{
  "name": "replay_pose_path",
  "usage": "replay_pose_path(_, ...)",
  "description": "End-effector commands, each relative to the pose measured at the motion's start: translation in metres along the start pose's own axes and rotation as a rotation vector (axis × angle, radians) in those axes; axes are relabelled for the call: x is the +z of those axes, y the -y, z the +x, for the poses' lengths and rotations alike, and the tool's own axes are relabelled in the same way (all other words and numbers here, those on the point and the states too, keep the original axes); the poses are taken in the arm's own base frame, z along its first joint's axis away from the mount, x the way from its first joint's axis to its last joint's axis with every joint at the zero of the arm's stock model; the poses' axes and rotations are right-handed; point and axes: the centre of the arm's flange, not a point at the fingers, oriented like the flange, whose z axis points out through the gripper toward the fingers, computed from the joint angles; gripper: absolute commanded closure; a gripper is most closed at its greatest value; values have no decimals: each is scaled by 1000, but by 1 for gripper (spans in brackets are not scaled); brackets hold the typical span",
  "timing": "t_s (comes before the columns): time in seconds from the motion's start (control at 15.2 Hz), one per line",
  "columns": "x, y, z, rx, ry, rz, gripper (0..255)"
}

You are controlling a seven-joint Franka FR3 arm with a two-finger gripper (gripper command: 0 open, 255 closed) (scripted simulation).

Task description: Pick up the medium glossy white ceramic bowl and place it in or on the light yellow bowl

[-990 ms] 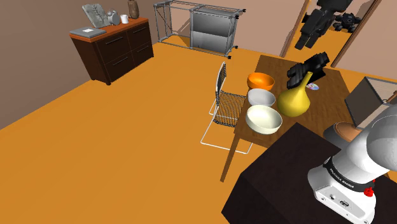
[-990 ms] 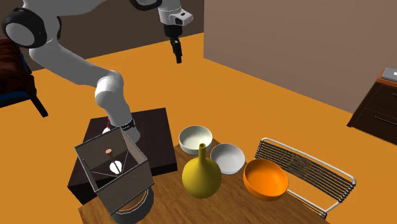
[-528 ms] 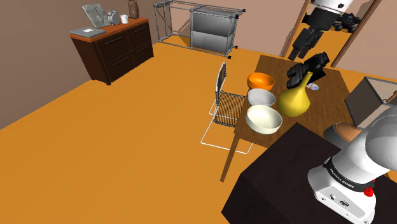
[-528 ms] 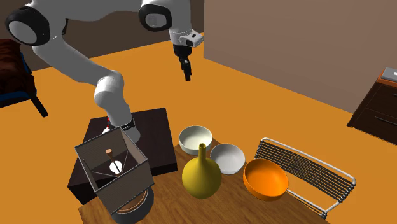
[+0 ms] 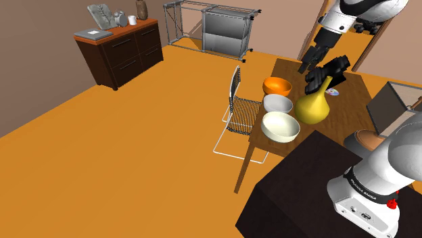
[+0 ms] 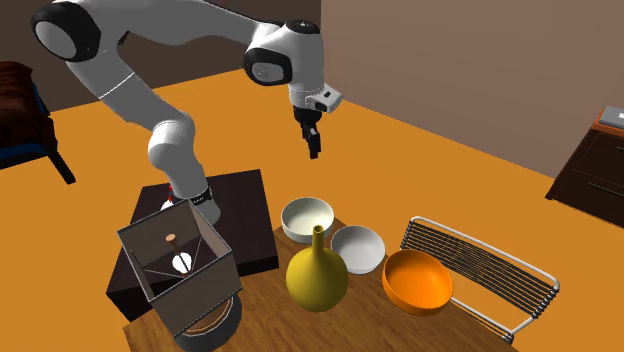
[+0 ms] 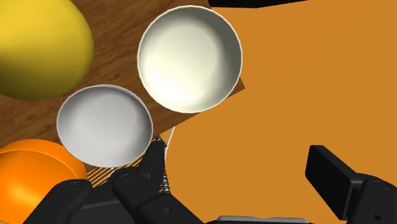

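Orange floor spreads round a wooden table (image 5: 348, 108) where three bowls sit in a row beside a yellow vase (image 5: 312, 106). Over the last second the gripper (image 6: 314, 143) has swung outward and come down toward the bowls (it remains well above them), fingers (image 7: 336, 175) spread with nothing between them. The white bowl (image 7: 105, 124) sits untouched in the middle of the row, just beside the light yellow bowl (image 7: 189, 58) at the table's corner and the orange bowl (image 7: 28, 168). Approach, I judge: the hand looks down past the table edge and must shift over the white bowl's rim before descending.
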Motion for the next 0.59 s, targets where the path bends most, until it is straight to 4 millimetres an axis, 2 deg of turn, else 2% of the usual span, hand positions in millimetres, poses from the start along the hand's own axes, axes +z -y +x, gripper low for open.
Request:
replay_pose_path(0.0, 18, -22, 5, 1, 0, 1, 0)
replay_pose_path(0.53, 83, -103, 32, 9, 3, 13, 0)
